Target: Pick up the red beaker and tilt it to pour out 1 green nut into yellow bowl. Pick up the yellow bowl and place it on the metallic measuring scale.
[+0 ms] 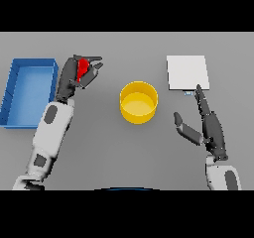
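Note:
The red beaker (83, 67) shows only as a small red patch inside my left hand (74, 76), whose fingers and thumb curl round it at the table's left. The yellow bowl (139, 102) stands upright at the middle of the table, to the right of that hand and apart from it. I cannot see a green nut in the bowl or the beaker. The metallic scale (187, 72) is a pale square plate at the back right. My right hand (211, 125) rests open just below the scale, fingers straight, right of the bowl.
A blue open bin (15, 93) lies at the far left, close beside my left forearm. Grey table (124, 152) stretches between the bowl and the front edge.

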Action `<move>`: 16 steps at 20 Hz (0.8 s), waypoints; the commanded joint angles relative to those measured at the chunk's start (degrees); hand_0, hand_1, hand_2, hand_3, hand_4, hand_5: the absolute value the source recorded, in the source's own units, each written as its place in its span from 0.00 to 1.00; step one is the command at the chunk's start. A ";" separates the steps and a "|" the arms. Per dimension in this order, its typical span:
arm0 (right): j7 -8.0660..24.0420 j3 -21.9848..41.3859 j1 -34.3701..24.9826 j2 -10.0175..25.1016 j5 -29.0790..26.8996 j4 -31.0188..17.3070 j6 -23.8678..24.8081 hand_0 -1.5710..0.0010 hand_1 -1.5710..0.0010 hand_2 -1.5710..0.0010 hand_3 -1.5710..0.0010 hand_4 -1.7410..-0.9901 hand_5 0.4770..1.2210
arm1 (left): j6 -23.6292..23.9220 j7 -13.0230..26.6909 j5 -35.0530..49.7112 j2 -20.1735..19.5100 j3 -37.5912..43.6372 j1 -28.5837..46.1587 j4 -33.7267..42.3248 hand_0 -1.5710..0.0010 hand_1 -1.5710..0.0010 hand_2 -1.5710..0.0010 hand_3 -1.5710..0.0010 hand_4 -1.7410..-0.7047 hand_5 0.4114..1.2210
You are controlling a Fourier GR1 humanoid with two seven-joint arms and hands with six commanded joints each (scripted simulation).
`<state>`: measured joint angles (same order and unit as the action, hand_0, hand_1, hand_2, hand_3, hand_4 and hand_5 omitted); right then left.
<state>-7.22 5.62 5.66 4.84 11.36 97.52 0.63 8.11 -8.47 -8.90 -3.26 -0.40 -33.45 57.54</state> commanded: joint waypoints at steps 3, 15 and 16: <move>1.21 0.59 -0.31 0.12 1.62 0.64 0.71 1.00 1.00 1.00 1.00 0.66 0.28 | -2.23 5.85 -6.54 -4.32 -7.15 -1.52 2.64 0.01 0.01 0.01 0.01 0.01 0.87; 1.77 1.17 1.43 -0.21 1.62 1.75 0.23 1.00 1.00 1.00 1.00 0.63 0.33 | -6.18 14.30 -25.09 -11.37 -27.64 -9.43 3.48 0.00 0.00 0.00 0.00 0.00 0.89; 1.48 0.77 1.48 0.15 1.16 1.86 0.04 1.00 1.00 1.00 1.00 0.63 0.33 | -6.90 14.84 -27.14 -11.71 -29.73 -10.97 2.56 0.00 0.00 0.00 0.00 0.00 0.91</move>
<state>-5.76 6.37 7.13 5.01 12.51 99.39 0.70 1.22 6.36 -35.90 -14.94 -30.12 -44.43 60.12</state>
